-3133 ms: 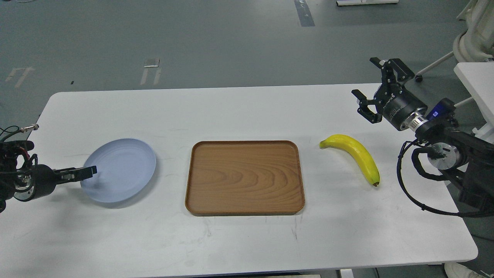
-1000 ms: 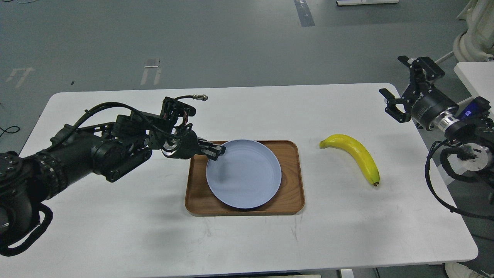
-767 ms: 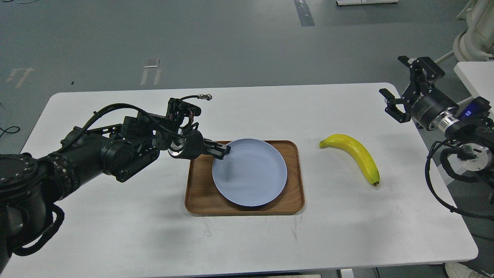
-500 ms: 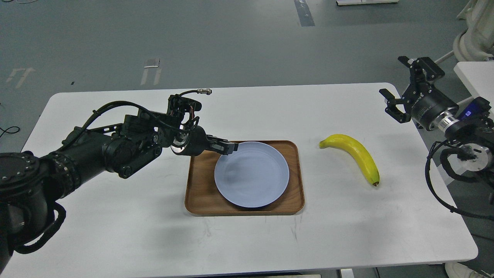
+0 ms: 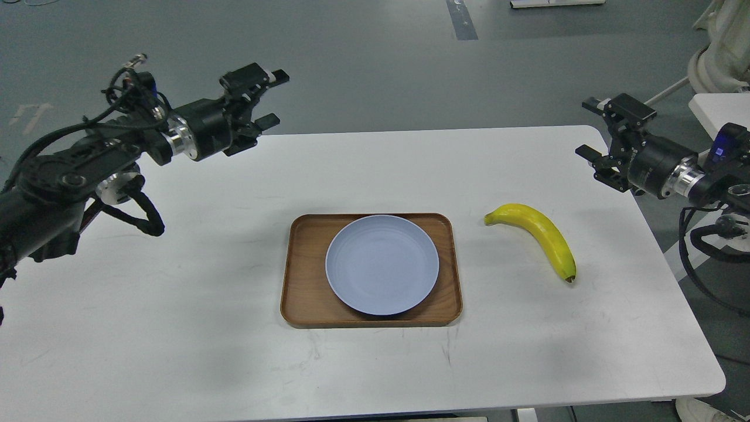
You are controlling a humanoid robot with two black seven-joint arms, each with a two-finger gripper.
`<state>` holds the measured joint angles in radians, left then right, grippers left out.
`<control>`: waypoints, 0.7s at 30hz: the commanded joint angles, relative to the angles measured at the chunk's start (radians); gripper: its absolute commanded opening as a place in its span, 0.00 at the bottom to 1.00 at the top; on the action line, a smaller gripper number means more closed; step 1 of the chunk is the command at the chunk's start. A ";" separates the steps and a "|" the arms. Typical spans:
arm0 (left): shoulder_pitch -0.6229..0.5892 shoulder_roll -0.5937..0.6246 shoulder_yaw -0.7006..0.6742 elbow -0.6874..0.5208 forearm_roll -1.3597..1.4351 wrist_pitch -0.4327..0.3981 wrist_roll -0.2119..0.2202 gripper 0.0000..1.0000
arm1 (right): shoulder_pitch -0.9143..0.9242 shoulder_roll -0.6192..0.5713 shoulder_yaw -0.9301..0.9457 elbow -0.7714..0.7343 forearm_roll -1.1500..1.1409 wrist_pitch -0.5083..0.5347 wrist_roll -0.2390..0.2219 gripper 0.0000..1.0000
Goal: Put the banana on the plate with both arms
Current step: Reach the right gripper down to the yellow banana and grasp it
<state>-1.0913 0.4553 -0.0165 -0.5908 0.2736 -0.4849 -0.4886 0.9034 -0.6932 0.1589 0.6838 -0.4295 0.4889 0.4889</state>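
The pale blue plate (image 5: 382, 264) lies flat inside the brown wooden tray (image 5: 304, 275) at the table's middle. The yellow banana (image 5: 536, 234) lies on the white table to the right of the tray, stem end toward the tray, dark tip toward the front. My left gripper (image 5: 270, 98) is open and empty, raised over the table's far left edge, well away from the plate. My right gripper (image 5: 593, 130) is open and empty, raised beyond the table's right far corner, behind and to the right of the banana.
The white table (image 5: 176, 328) spans most of the view, with its right edge (image 5: 662, 246) close to the banana. A white stand and chair base (image 5: 715, 53) stand off the table's far right.
My left gripper has let go of the plate, opened and drawn back up and to the far left. The plate stays on the tray. My right gripper has shifted slightly.
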 commanded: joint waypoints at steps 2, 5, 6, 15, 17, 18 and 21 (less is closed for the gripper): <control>0.128 0.088 -0.149 -0.027 -0.155 -0.004 0.000 1.00 | 0.066 -0.029 -0.036 0.051 -0.313 0.000 0.000 1.00; 0.220 0.091 -0.290 -0.040 -0.163 -0.004 0.000 1.00 | 0.101 -0.032 -0.056 0.074 -0.448 0.000 0.000 1.00; 0.250 0.085 -0.343 -0.043 -0.163 -0.004 0.000 1.00 | 0.126 -0.032 -0.076 0.086 -0.515 0.000 0.000 1.00; 0.277 0.068 -0.392 -0.044 -0.163 -0.004 0.000 1.00 | 0.347 0.125 -0.554 0.025 -0.792 0.000 0.000 1.00; 0.277 0.062 -0.392 -0.044 -0.163 -0.004 0.000 1.00 | 0.350 0.164 -0.613 -0.012 -0.793 -0.013 0.000 1.00; 0.277 0.060 -0.392 -0.044 -0.163 -0.004 0.000 1.00 | 0.350 0.202 -0.657 -0.041 -0.793 -0.035 0.000 1.00; 0.275 0.060 -0.392 -0.044 -0.163 -0.004 0.000 1.00 | 0.342 0.260 -0.717 -0.098 -0.793 -0.058 0.000 0.99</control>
<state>-0.8140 0.5164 -0.4079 -0.6353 0.1104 -0.4889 -0.4885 1.2504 -0.4920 -0.4928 0.6434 -1.2220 0.4548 0.4886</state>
